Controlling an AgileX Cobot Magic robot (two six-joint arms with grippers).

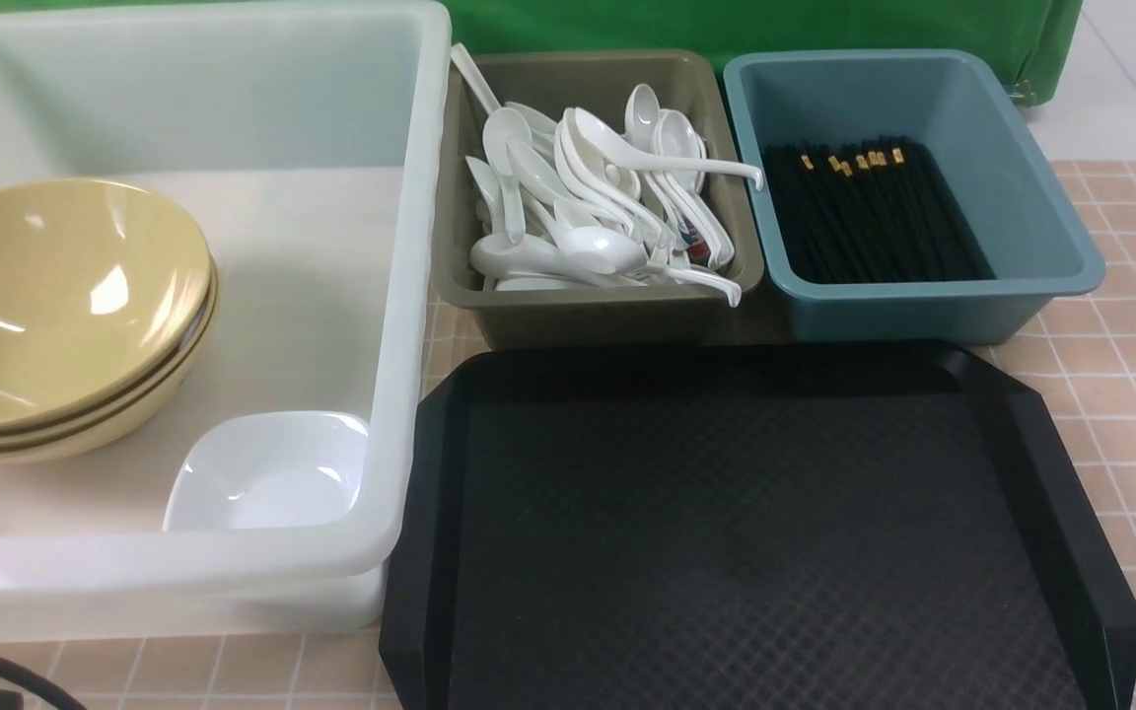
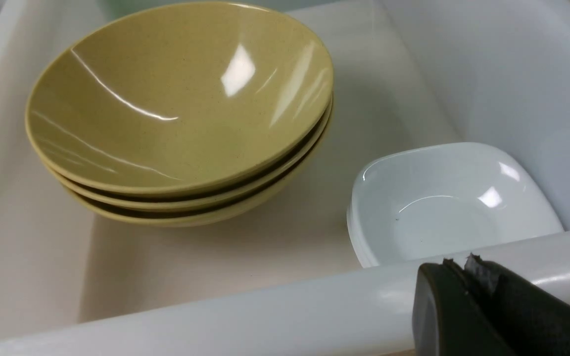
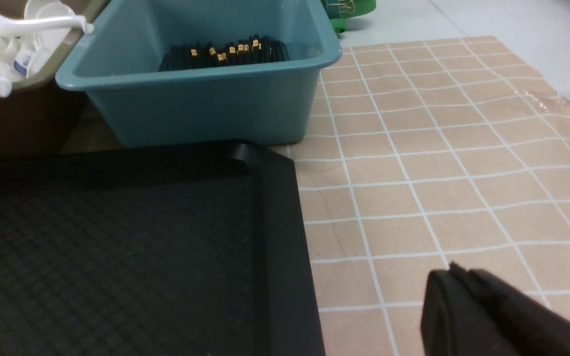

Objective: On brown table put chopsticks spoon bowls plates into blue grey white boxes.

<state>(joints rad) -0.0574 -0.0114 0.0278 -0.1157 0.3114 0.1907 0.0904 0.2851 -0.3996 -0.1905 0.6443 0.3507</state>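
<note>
The left claw (image 2: 455, 269) shows in its wrist view with both fingers pressed together, clenched on nothing, poised just outside the near rim of the white box (image 2: 265, 316). In the front view only a dark piece of that arm peeks in at the lower left corner, beside the same box. The right claw (image 3: 455, 277) is nearly but not fully shut, hovering over the tiled surface (image 3: 438, 163), off to the side of the black tray (image 3: 117, 247) and well apart from the boxes.

Taking the white box (image 1: 400, 296) as the landmark: inside it, against its left wall, sit three stacked yellow bowls (image 1: 55, 316), nested upright. In its near right corner rest small white square dishes (image 1: 267, 473), stacked; the left wrist view shows more than one rim. Just right of the white box stands the grey box (image 1: 598, 306), heaped with white soup spoons (image 1: 588, 197). Further right, touching the grey box or nearly so, is the blue box (image 1: 923, 306), holding black chopsticks (image 1: 874, 212) with gold ends. The black tray lies in front of those two, its corner close to the white box.
</note>
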